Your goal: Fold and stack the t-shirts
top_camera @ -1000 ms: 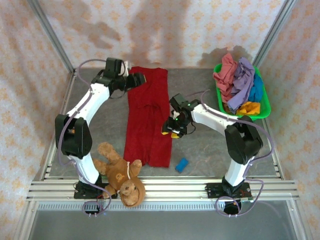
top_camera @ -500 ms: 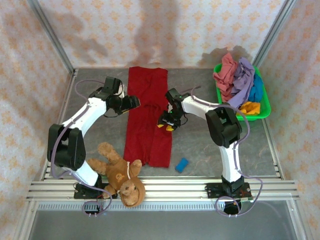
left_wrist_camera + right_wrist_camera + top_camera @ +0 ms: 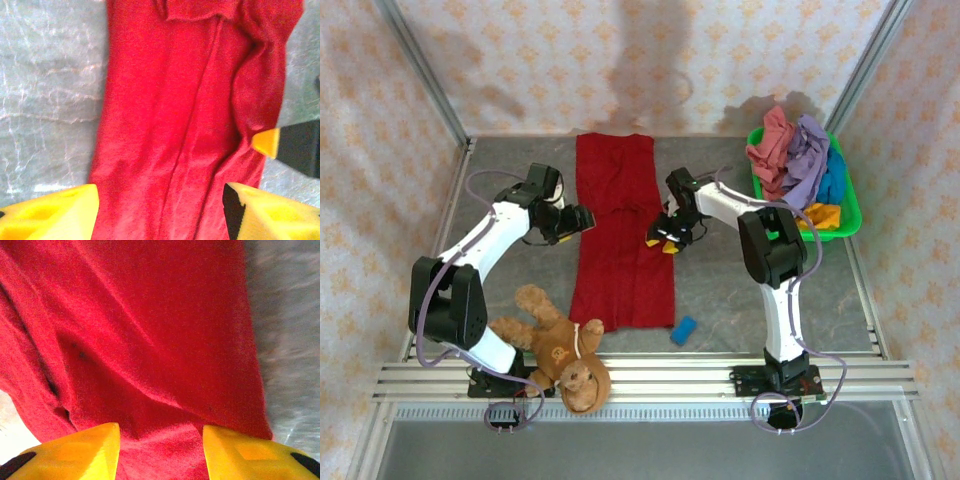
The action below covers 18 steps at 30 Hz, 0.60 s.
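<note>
A dark red t-shirt (image 3: 618, 235) lies on the grey table as a long narrow strip running from far to near. At the middle of its left edge my left gripper (image 3: 582, 218) is open, and the left wrist view has red cloth (image 3: 175, 115) between the spread yellow fingers (image 3: 55, 212) of that gripper (image 3: 160, 200). My right gripper (image 3: 662, 238) is open at the strip's right edge. In the right wrist view it (image 3: 161, 435) hovers over wrinkled red cloth (image 3: 150, 330). Salmon pink (image 3: 772, 145), lavender (image 3: 805, 160), teal (image 3: 834, 178) and orange-yellow (image 3: 818, 215) t-shirts are heaped in the basket.
The green basket (image 3: 851, 207) stands at the far right. A brown teddy bear (image 3: 560, 350) lies at the near left by the left arm's base. A small blue object (image 3: 683, 329) sits just off the shirt's near right corner. Patterned walls close in three sides.
My left gripper has come from the shirt's far left corner down to the middle of its left edge. The right arm folded in closer, and the shirt's near part now lies straighter.
</note>
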Motion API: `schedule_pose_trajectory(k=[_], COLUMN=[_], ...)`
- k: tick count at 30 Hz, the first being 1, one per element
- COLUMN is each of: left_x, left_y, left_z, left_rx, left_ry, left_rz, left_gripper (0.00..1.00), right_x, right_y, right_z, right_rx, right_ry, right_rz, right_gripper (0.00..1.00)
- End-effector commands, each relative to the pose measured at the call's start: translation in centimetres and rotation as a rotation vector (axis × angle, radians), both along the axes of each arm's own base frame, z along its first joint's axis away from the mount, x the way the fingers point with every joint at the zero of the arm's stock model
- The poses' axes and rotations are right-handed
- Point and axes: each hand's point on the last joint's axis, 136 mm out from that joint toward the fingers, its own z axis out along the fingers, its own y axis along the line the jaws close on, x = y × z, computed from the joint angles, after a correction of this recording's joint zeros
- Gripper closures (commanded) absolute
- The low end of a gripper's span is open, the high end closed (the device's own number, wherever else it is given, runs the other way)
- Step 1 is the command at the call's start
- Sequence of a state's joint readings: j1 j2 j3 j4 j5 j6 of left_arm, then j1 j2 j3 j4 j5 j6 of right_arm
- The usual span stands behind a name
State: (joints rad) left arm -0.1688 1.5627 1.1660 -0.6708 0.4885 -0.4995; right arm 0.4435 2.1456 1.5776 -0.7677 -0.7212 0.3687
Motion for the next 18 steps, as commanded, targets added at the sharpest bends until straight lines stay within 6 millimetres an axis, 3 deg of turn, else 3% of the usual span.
schedule_pose_trajectory(k=[1, 6, 9, 13, 18], left_x=[-2.4, -4.0, -5.1, -6.9, -9.1], left_y=[0.3, 0.1, -0.2, -1.1, -2.2], left_z=[-0.6, -1.7, -2.5, -3.1, -3.8], left_rx=[0.035, 0.048, 0.054, 0.069, 0.098], left_ry=[0.061, 0.115, 0.16, 0.218, 0.279], left_rz=[0.002, -0.016, -0.032, -0.076, -0.116], left_gripper=[0.33, 0.34, 0.37, 0.4, 0.43], right_x=[0.4, 0.7, -0.3, -3.3, -8.2], right_y=[-2.4, -2.6, -2.7, -4.2, -5.8], right_z=[-0.9, 2.0, 3.9, 5.2, 5.0], right_rx=[-0.103, -0.105, -0.078, -0.087, -0.096], right_ry=[-0.001, -0.057, -0.069, -0.053, 0.007], right_rz=[0.021, 0.041, 0.032, 0.007, -0.015], right_gripper=[0.52, 0.52, 0.52, 0.52, 0.53])
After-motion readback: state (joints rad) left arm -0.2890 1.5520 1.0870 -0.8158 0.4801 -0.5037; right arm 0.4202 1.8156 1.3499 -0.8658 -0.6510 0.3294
